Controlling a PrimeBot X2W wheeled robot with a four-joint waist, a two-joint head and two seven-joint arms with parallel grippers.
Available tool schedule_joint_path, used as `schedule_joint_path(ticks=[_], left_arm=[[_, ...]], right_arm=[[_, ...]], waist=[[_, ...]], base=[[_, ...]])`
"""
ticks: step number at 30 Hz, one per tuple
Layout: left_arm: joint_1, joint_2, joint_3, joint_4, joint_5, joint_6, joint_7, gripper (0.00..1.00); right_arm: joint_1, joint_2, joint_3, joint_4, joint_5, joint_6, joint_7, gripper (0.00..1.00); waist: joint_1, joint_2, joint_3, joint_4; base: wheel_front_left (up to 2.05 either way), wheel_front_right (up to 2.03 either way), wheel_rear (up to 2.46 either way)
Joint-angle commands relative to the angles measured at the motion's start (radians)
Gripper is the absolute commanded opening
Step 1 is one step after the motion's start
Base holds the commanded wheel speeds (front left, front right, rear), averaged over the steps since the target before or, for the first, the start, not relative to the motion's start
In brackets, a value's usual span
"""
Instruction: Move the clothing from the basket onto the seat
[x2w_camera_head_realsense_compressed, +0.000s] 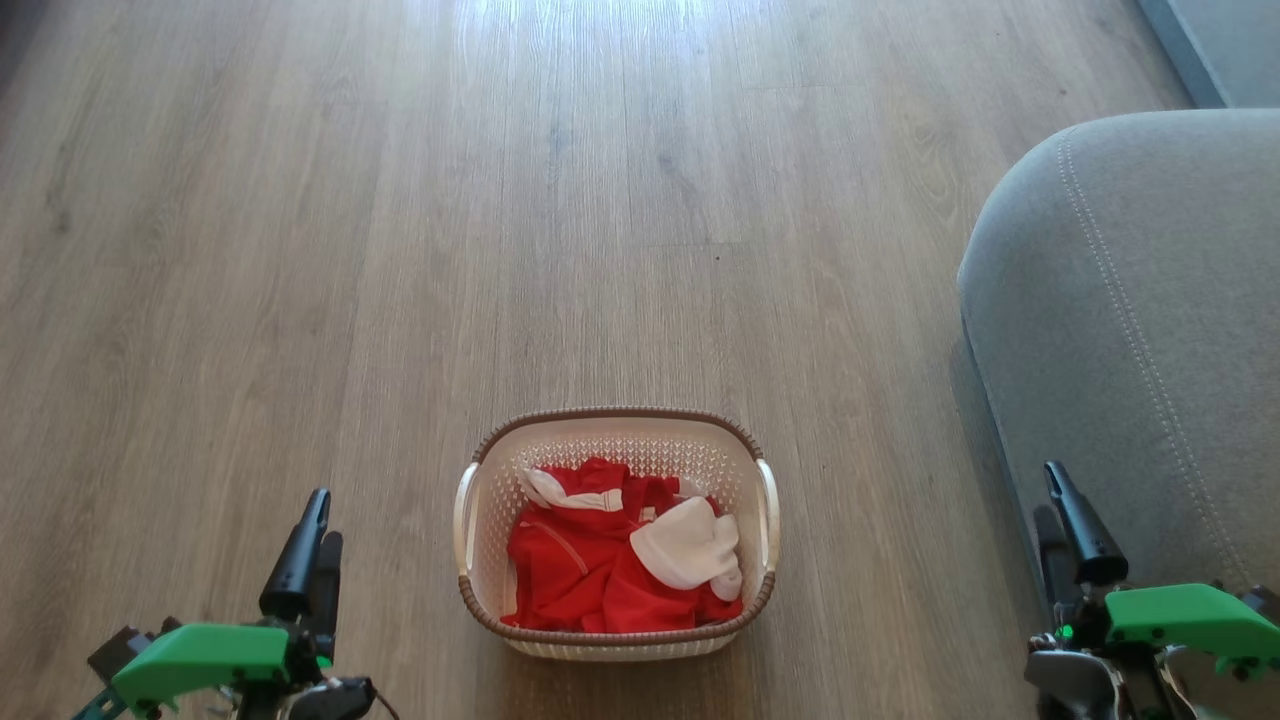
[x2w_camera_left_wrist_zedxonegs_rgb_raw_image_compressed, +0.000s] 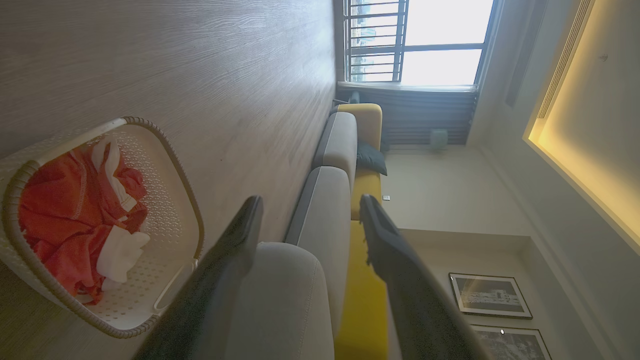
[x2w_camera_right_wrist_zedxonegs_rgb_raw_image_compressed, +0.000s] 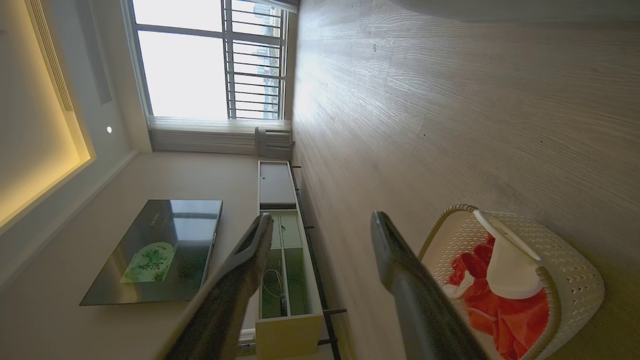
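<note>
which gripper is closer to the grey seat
The right gripper, at the head view's lower right: it sits at the edge of the seat, while the left gripper is to the left of the basket, over the floor.

Pale wood-grain plank floor (x2w_camera_head_realsense_compressed: 600, 200) runs the length of the room, with bright glare on it towards a tall window (x2w_camera_right_wrist_zedxonegs_rgb_raw_image_compressed: 185, 60) with dark frames and horizontal rails outside. On one wall hangs a dark flat television (x2w_camera_right_wrist_zedxonegs_rgb_raw_image_compressed: 155, 250), a green-and-pale patch on its screen. Below it stands a long low cabinet (x2w_camera_right_wrist_zedxonegs_rgb_raw_image_compressed: 282, 240), pale, with open compartments and a cable in one. The opposite wall carries two framed pictures (x2w_camera_left_wrist_zedxonegs_rgb_raw_image_compressed: 490, 296), side by side. A dark cushion (x2w_camera_left_wrist_zedxonegs_rgb_raw_image_compressed: 371, 159) rests against a yellow backrest (x2w_camera_left_wrist_zedxonegs_rgb_raw_image_compressed: 360, 310) — a warm lit recess (x2w_camera_left_wrist_zedxonegs_rgb_raw_image_compressed: 575, 125) edges the ceiling
</note>
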Motion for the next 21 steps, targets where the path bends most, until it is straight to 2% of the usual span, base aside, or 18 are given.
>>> schedule_joint_path(ticks=[1, 8, 21], left_arm=[[-0.042, 0.006, -0.002, -0.036, 0.017, -0.002, -0.012, 1.00], [-0.043, 0.007, -0.006, -0.040, 0.113, 0.002, -0.033, 1.00], [-0.038, 0.008, -0.034, -0.073, 0.331, 0.044, -0.071, 1.00]], right_arm=[[-0.034, -0.005, 0.000, -0.040, -0.030, 0.000, -0.011, 1.00], [-0.035, -0.004, -0.007, -0.065, -0.183, 0.000, -0.031, 1.00], [-0.029, -0.005, 0.003, -0.105, -0.419, 0.000, -0.070, 1.00]], waist=[[0.0000, 0.0000, 0.000, 0.000], [0.0000, 0.0000, 0.002, 0.002], [0.0000, 0.0000, 0.004, 0.002]], base=[[0.00, 0.00, 0.00], [0.00, 0.00, 0.00], [0.00, 0.00, 0.00]])
